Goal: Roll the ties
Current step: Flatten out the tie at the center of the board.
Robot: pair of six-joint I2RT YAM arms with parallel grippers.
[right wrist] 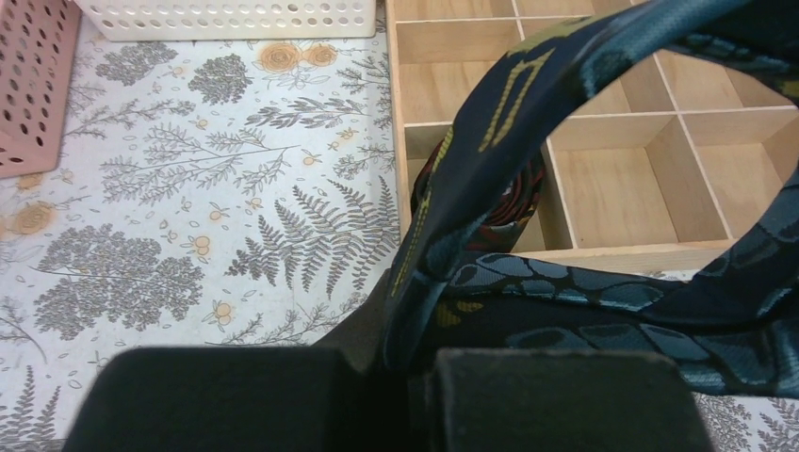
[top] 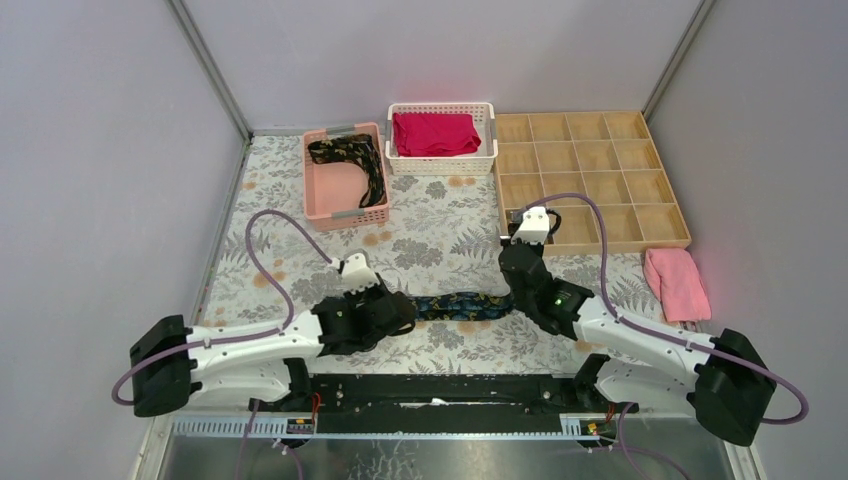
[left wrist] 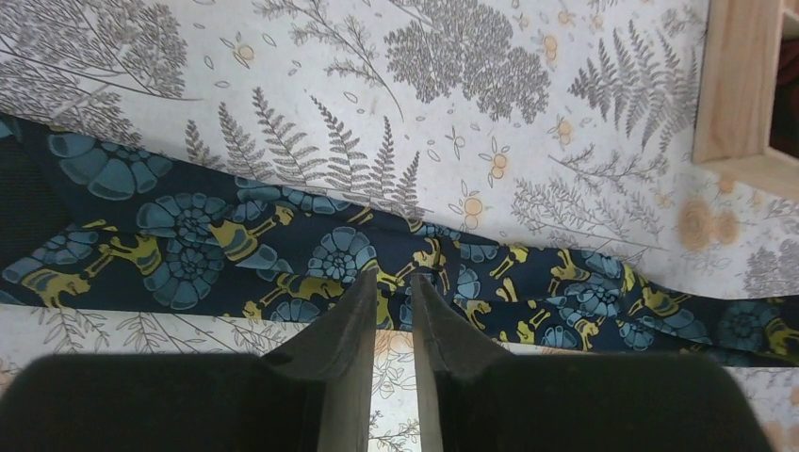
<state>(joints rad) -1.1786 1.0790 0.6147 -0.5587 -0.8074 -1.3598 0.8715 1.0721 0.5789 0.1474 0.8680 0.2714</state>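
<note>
Top external: blue-patterned tie (top: 462,305) across fern-printed tablecloth (top: 440,240), seemingly grey walls (top: 100,150).

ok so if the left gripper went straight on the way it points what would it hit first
The blue-patterned tie: the left gripper is still several centimetres above it, not touching, with the tablecloth underneath.

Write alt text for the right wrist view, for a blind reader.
The right tool is shut on a dark blue-teal floral fabric necktie, which arches up before a wooden compartment tray. A small dark rolled tie sits in one compartment; a fern-printed tablecloth spreads left.
</note>
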